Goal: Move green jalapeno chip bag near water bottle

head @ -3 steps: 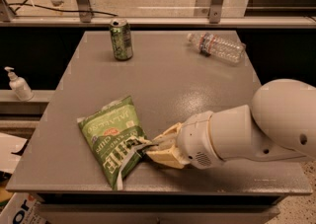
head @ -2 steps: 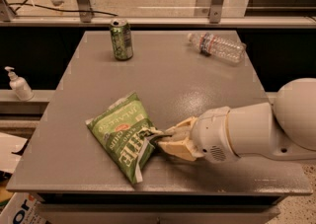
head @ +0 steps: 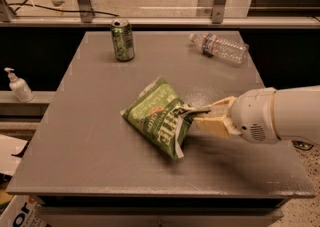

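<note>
End effector (head: 199,114) reaching in from right over worktop (head: 95,131), pinching right edge of green jalapeno chip bag (head: 156,118); water bottle (head: 220,47) lying far right, well apart

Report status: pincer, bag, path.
Pincer mid-table, shut on green jalapeno chip bag, right edge. Bag apart from water bottle lying far right. Soda can back left, off the path.
</note>
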Tool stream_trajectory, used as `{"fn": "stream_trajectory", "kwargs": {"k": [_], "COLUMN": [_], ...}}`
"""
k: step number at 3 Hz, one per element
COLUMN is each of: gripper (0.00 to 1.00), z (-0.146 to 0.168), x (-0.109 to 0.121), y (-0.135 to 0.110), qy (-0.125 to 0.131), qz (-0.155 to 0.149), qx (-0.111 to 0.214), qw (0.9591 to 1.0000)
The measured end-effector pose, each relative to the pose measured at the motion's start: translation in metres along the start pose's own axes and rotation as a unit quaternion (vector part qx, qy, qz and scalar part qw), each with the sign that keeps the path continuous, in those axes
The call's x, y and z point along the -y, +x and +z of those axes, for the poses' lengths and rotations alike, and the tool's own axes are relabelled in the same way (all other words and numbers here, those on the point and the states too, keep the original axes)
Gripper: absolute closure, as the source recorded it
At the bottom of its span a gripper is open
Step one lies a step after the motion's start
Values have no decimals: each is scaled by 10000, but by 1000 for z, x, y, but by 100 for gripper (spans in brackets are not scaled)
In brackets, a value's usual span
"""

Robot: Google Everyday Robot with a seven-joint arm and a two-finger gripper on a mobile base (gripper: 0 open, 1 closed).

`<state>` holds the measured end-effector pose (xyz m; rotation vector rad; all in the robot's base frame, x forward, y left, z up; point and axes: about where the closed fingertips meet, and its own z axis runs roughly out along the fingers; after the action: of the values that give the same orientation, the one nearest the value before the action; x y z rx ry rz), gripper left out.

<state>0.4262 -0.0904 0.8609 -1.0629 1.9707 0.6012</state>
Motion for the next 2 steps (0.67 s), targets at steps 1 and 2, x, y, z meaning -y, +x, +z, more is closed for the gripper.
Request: {"fn": "stream_trajectory", "kwargs": {"k": [1,2], "gripper": [100,100], "z": [-41,-41], "x": [47,49], "y": [0,0], "qy": [594,626], "qz": [108,97], "qx": [-3,-12], "qw": [9982,9980]}}
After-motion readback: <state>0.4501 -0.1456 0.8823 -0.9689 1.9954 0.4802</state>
